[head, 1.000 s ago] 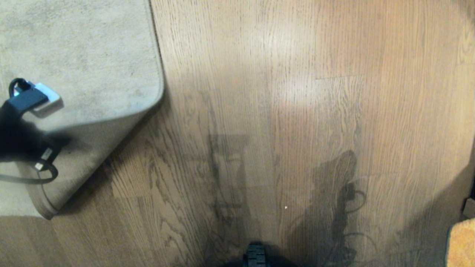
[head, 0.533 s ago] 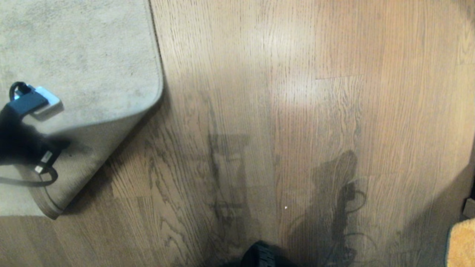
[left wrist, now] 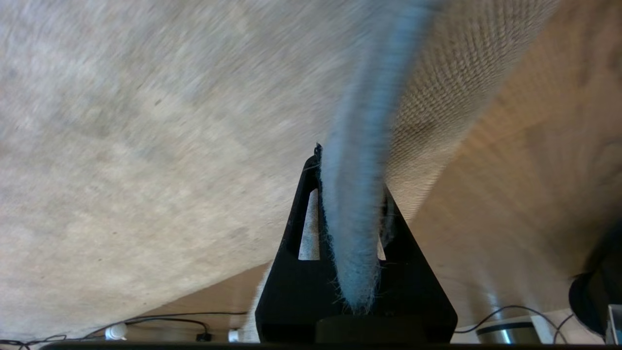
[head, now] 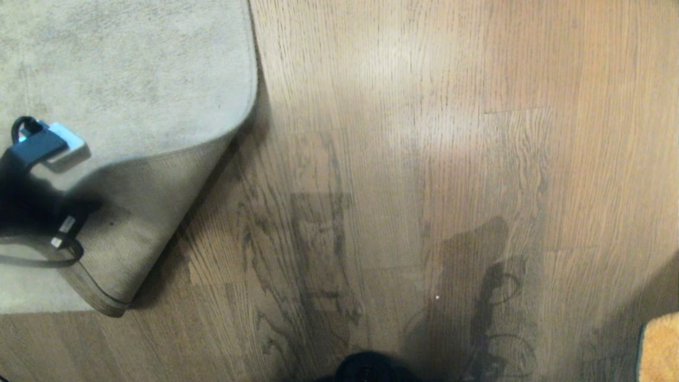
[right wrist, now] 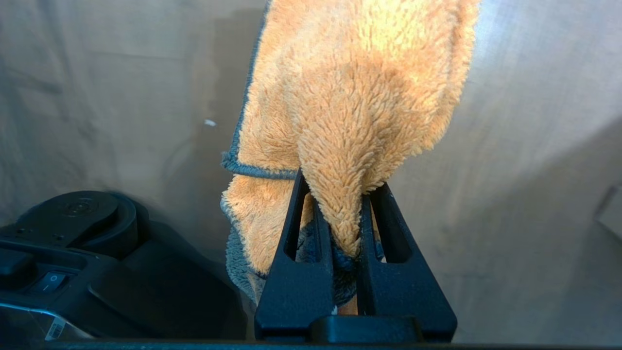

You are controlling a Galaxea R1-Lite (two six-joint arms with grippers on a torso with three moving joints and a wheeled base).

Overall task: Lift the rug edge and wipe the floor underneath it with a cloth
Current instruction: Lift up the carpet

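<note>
The pale rug (head: 122,69) lies at the upper left of the head view. Its corner is folded up and its tan woven backing (head: 138,212) shows. My left arm (head: 26,196) hangs over that fold at the picture's left side. In the left wrist view my left gripper (left wrist: 350,170) is shut on the rug edge (left wrist: 362,121), which runs up between the fingers as a fuzzy strip. My right gripper (right wrist: 340,194) is shut on the orange cloth (right wrist: 359,87), which hangs above the floor (right wrist: 510,170). A bit of the cloth (head: 660,347) shows at the lower right of the head view. Brown planks of floor (head: 424,159) fill the rest.
Black parts of my base show at the bottom of the head view (head: 371,369) and beside the cloth (right wrist: 73,253). Thin cables (left wrist: 160,318) and a metal cylinder (left wrist: 500,330) lie on the floor past the rug. Arm shadows fall on the planks (head: 488,276).
The whole head view has shifted to the right, so the camera has moved. My left arm keeps its place in the picture, and a little more of the rug's backing shows.
</note>
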